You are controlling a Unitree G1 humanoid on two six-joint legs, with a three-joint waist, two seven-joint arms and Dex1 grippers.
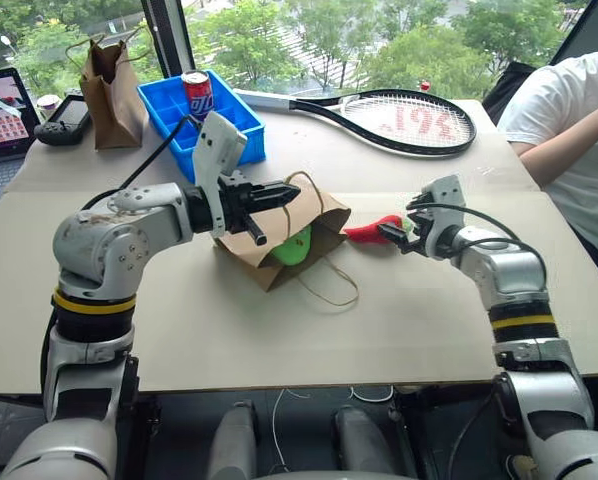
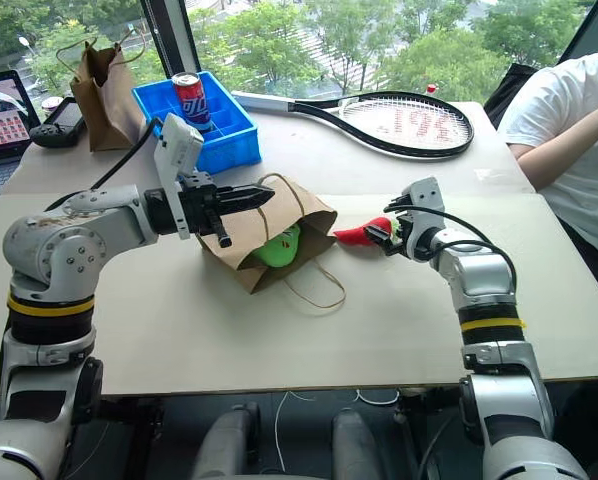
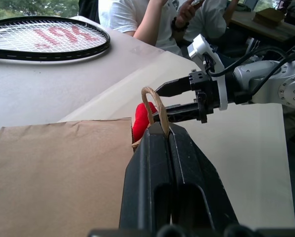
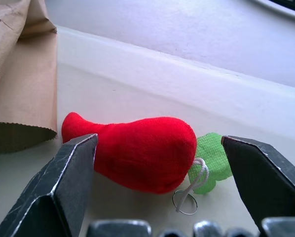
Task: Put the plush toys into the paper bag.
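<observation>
Tabletop paper bag (image 2: 279, 215) containing green plush (image 2: 280, 247)

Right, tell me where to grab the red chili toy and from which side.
Grip the chili toy across its fat red middle, coming in low from the side away from the paper bag. It lies flat on the table, thin tip toward the bag, green stem at the other end. The right gripper already has open jaws on either side of it.
</observation>
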